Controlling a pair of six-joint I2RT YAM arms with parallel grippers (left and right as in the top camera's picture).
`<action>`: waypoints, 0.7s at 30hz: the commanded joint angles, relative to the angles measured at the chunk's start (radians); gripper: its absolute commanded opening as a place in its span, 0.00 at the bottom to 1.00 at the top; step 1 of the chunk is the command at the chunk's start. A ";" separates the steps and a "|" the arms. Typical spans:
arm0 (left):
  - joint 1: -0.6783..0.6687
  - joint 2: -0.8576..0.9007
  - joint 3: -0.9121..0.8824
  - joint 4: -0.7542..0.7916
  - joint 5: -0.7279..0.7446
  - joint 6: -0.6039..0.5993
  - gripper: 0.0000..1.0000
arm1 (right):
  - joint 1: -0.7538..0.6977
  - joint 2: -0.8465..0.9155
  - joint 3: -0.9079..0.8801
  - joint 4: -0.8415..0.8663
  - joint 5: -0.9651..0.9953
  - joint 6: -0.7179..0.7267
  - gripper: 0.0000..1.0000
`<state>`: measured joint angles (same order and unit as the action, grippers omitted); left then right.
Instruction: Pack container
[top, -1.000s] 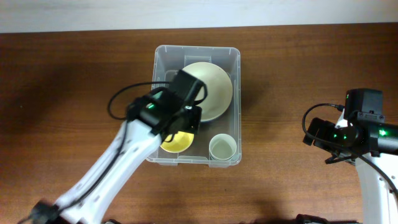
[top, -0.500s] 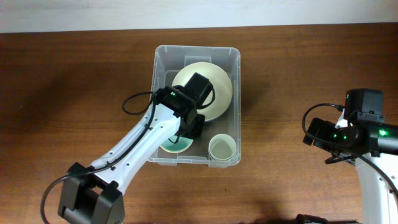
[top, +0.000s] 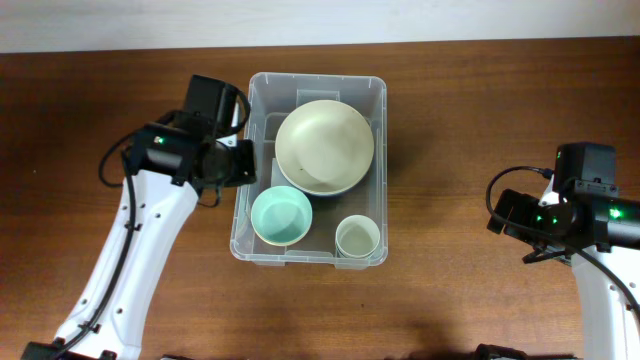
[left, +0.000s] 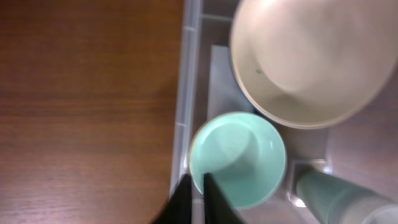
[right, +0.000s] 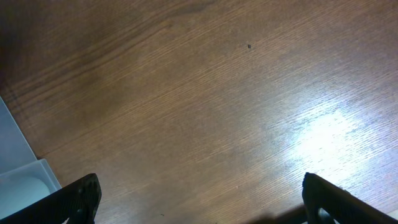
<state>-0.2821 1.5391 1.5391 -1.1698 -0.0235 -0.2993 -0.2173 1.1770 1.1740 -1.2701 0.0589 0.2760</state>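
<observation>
Plastic, clear and see-through, stands just ahead of our left gripper (left: 198, 186). It is the long side wall of the container (top: 315, 78), which stands on the brown wooden table (top: 460, 110). From overhead we see this gripper outside the bin, just beside that wall and about level with its middle. Its two dark fingers (left: 181, 202) lie close together with only a thin slit between them, and they have hold of nothing. We cannot tell whether the tips touch the wall, because the wrist picture is blurred there.

Directly beyond the fingertips, inside the container, sits a mint bowl (left: 239, 158), upright with its open side up. Farther ahead of the fingers and off to one side is a much larger cream bowl (left: 311, 59), its rim just beside the mint bowl's. On the far side of the mint bowl from the fingers, a pale green cup (top: 357, 237) stands in the container's corner.

Our right gripper (right: 200, 183) hangs over the table, well apart from the container. Its fingers (right: 81, 198) are spread wide, one at each lower corner of the wrist picture, with only wood grain between them.
</observation>
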 joint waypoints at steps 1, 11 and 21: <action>-0.066 0.003 0.002 -0.049 0.054 0.017 0.00 | -0.006 -0.010 -0.003 0.002 -0.003 -0.006 0.99; -0.129 0.003 -0.133 -0.129 0.059 0.011 0.01 | -0.006 -0.010 -0.003 0.002 -0.003 -0.006 0.99; -0.177 0.003 -0.324 -0.109 0.132 -0.003 0.01 | -0.006 -0.010 -0.003 0.002 -0.003 -0.006 0.99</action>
<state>-0.4480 1.5410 1.2495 -1.2716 0.0616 -0.2962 -0.2173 1.1770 1.1740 -1.2701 0.0589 0.2764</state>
